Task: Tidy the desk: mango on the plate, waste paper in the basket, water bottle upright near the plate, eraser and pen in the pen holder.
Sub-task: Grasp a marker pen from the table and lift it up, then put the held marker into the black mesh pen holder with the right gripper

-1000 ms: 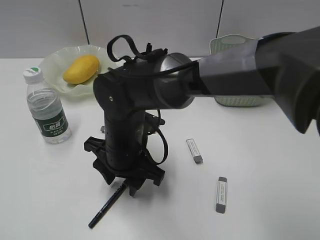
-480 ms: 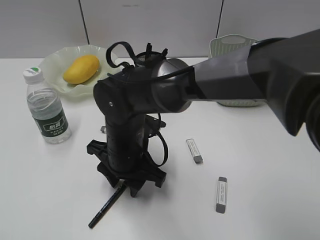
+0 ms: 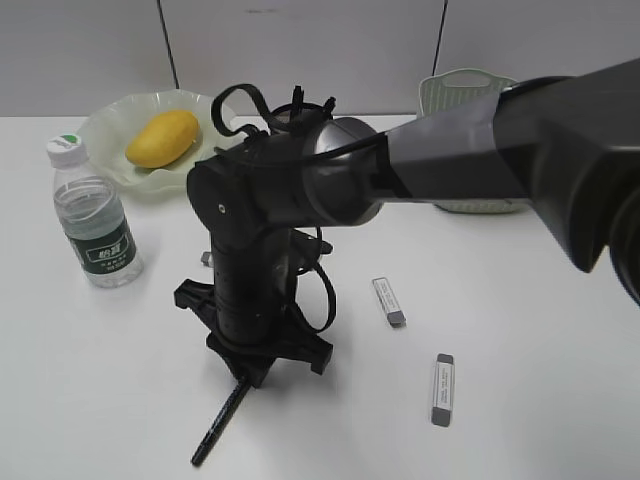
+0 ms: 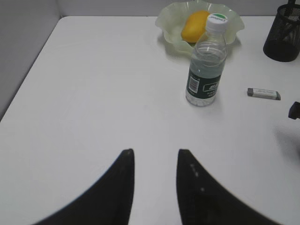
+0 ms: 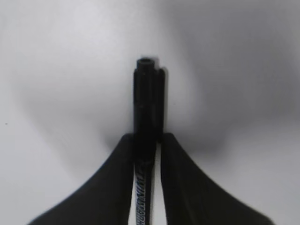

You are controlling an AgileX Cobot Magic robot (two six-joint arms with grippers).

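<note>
Right gripper (image 5: 149, 140) pinching the pen (image 5: 148, 108) between both fingers, low over the desk (image 3: 520, 380); apparently touching it. Left gripper (image 4: 154, 164) spread, empty.

Exterior slants down; only right wrist close above desk (image 4: 93, 93).

The right arm (image 3: 330, 190) reaches across the middle of the tabletop (image 3: 540, 340) and blocks passage there, hiding most of the pen holder (image 4: 282, 33) behind it. Toward the far left corner the bottle (image 3: 93, 212) stands just in front of the plate (image 3: 110, 125), leaving a narrow gap. Two erasers (image 3: 390, 301) (image 3: 441, 388) lie right of centre. The near left tabletop before the left tool (image 4: 152, 183) lies bare, as does the near right corner.
</note>
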